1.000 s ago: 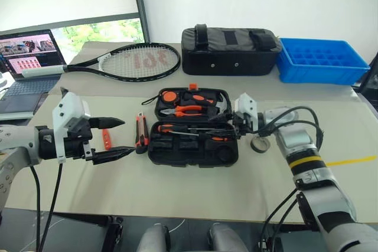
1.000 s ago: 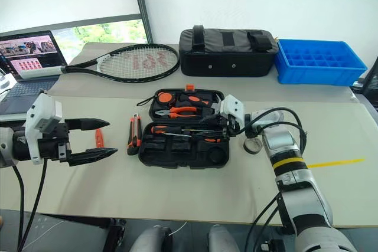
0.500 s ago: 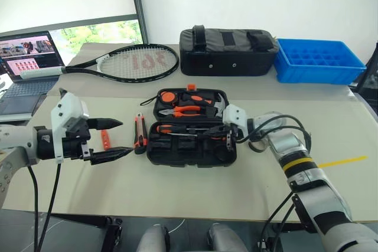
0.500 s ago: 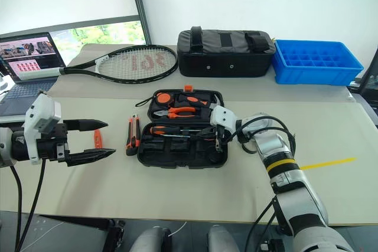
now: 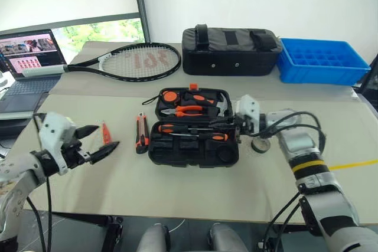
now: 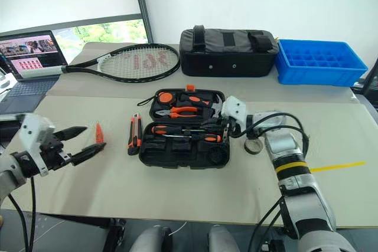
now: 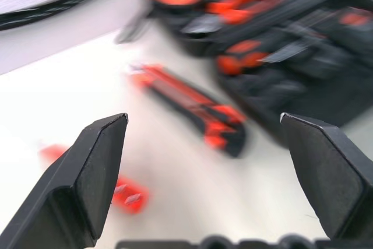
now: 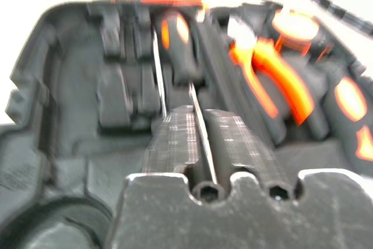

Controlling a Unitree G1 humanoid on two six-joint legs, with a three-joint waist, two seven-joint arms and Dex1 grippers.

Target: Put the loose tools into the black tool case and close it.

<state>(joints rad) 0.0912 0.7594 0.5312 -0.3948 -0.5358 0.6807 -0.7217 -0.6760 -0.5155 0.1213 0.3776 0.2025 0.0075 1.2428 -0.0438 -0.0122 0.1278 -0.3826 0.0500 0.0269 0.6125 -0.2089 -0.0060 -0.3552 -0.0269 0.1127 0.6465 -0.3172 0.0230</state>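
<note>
Here, open case [image 5: 193, 128] at centre frame on the table [image 5: 177, 187], pliers and two screwdrivers [image 5: 192, 131] slotted inside. Knife [image 5: 140, 133] just left of the case, slim screwdriver [image 5: 106, 133] farther left, tape roll [image 5: 260, 144] just right of the case. Left gripper [image 5: 94, 140] at lower left, spread wide, empty, near the slim screwdriver. Right gripper [image 8: 201, 138] at the case's right edge, nearly clenched; grasping a shaft or not, cannot tell.
</note>
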